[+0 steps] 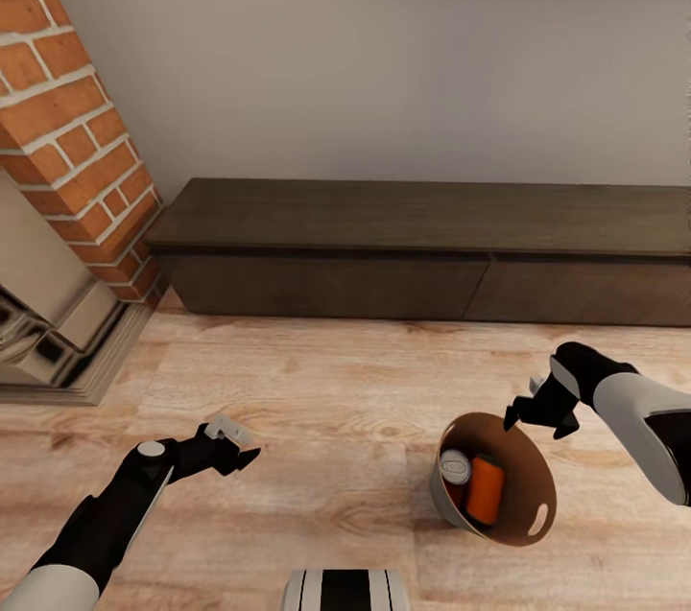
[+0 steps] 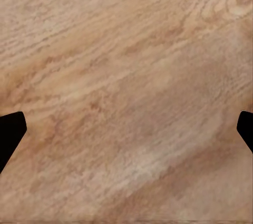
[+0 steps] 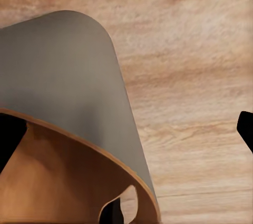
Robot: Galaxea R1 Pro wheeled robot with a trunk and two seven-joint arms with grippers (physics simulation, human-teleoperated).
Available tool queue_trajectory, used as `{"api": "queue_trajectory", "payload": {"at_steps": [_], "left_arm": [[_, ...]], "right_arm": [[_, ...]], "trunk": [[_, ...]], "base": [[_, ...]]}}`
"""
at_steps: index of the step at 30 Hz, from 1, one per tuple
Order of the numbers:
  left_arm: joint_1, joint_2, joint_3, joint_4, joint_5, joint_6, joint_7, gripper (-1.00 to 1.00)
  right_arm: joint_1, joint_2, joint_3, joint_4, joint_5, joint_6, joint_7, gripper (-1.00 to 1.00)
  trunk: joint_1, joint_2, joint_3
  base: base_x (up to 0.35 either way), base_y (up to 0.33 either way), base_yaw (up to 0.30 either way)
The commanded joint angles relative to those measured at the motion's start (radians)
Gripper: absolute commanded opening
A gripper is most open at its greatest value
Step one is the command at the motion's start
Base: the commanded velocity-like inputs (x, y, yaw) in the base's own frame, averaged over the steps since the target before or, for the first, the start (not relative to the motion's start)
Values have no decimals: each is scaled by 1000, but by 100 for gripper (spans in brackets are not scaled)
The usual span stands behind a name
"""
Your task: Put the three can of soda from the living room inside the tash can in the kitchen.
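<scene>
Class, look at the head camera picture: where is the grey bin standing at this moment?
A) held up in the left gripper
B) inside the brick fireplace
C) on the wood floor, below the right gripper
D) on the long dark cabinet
C: the trash can stands on the wood floor, with the right gripper at its rim and an orange soda can inside.

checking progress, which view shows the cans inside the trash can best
The head view: it looks into the trash can, showing two cans, one orange. The right wrist view gives its grey wall and rim, no cans. The left wrist view gives wood floor.
</scene>
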Motion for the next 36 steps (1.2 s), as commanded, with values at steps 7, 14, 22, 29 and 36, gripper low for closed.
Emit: {"api": "queue_trajectory", "payload": {"at_steps": [7,14,22,29,36], "left_arm": [[0,0,-1,22,-2,1,0,100],[-1,0,-1,26,-3,3,0,100],[-1,0,-1,27,-4,8,0,100],[-2,0,-1,37,-5,11,0,100],[-2,0,-1,50,-5,11,0,100]], "right_arm": [[16,1,0,0,0,0,-3,100],[24,0,0,0,0,0,-4,100],[32,0,0,0,0,-2,-5,100],[51,0,0,-1,0,-22,-8,100],[58,1,0,0,0,-23,-10,100]], "trunk": [[-3,2,27],[-6,3,54],[-37,59,79],[-64,108,101],[-91,157,123]], "base": [[0,0,0],[0,0,0],[0,0,0],[0,0,0],[0,0,0]]}}
